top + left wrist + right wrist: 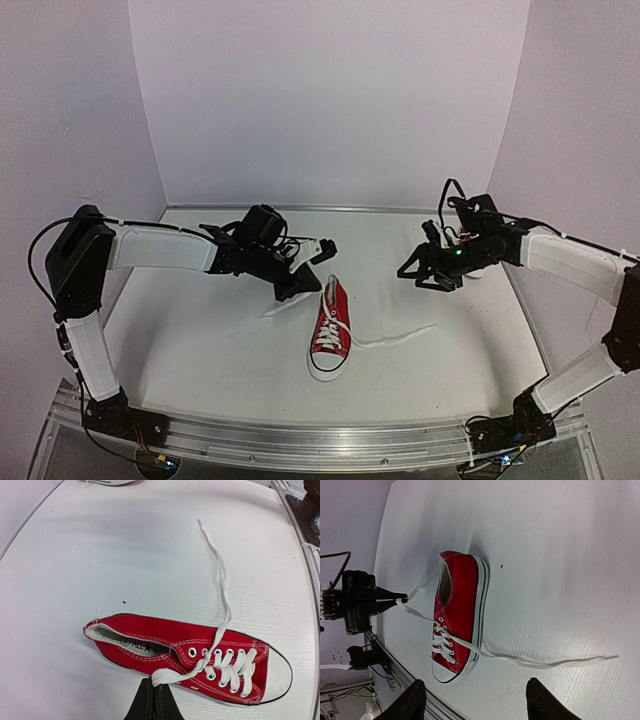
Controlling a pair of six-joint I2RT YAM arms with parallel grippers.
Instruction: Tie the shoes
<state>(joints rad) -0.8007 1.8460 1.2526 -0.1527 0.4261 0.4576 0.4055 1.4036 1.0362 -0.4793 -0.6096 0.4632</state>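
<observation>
One red shoe (332, 328) with a white sole lies on the table, toe toward the near edge. It also shows in the left wrist view as the shoe (190, 652) and in the right wrist view as the shoe (457, 612). My left gripper (152, 686) is shut, pinching the end of one white lace (167, 676) beside the shoe's side. From above, the left gripper (298, 288) sits just left of the heel. The other lace (545, 662) trails loose across the table. My right gripper (477, 705) hovers open, off to the right of the shoe, holding nothing.
The right gripper (418, 270) hangs above the table's right part. A sliver of white sole (107, 481) shows at the top edge of the left wrist view. An aluminium rail (320, 440) runs along the near edge, and white walls close the back and sides.
</observation>
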